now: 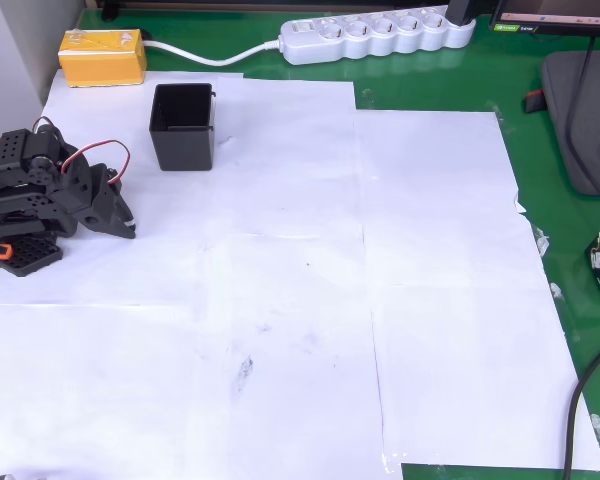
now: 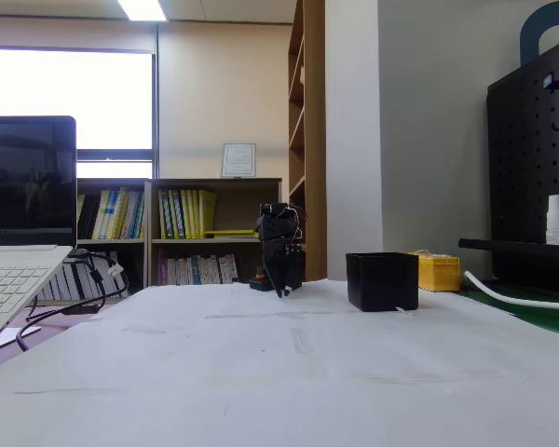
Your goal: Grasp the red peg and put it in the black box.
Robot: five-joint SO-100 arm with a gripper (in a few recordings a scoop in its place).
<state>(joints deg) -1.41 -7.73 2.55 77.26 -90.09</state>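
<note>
The taped-together white paper sheets lie nearest me and cover most of the green table mat. They give me a broad, bare working floor.

In the overhead view, the black jointed robot arm sits folded at the far left of the paper. I judge that this parked pose keeps it off the floor until I steer it out. Its gripper points down-right, just above the sheet. The jaws look pressed together, with nothing between them that I can make out. In the fixed view the gripper hangs tip-down.

I cannot tell where the red peg lies.

Above the arm stands the yellow rectangular box, on the mat just past the paper's top edge. Below it and a little right is the small square open-topped black plastic box, upright on the paper near the arm. That looks like a short, easy reach for a drop.

Further right, the white power strip and its cord run along the top edge, clear of my paths.

The middle and right of the paper are open. The cables and dark stand at the right edge are the only things I'd avoid.
</note>
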